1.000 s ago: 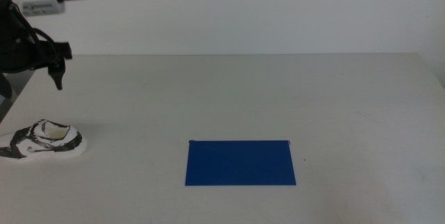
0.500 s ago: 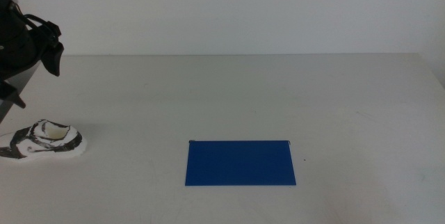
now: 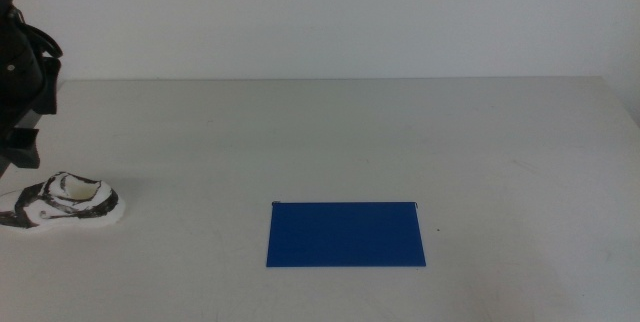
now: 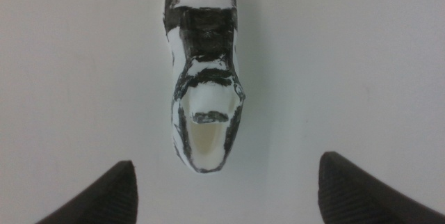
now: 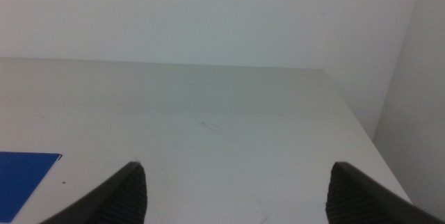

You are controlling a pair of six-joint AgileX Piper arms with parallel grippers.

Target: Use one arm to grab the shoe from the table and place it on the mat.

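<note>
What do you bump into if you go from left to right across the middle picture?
Left arm at the edge, above the shoe → mat → bare table to the right edge.

No text, label, brand, number or sign is showing legibly in any view; the shoe, the mat and the desk are carrying no readable markings.
</note>
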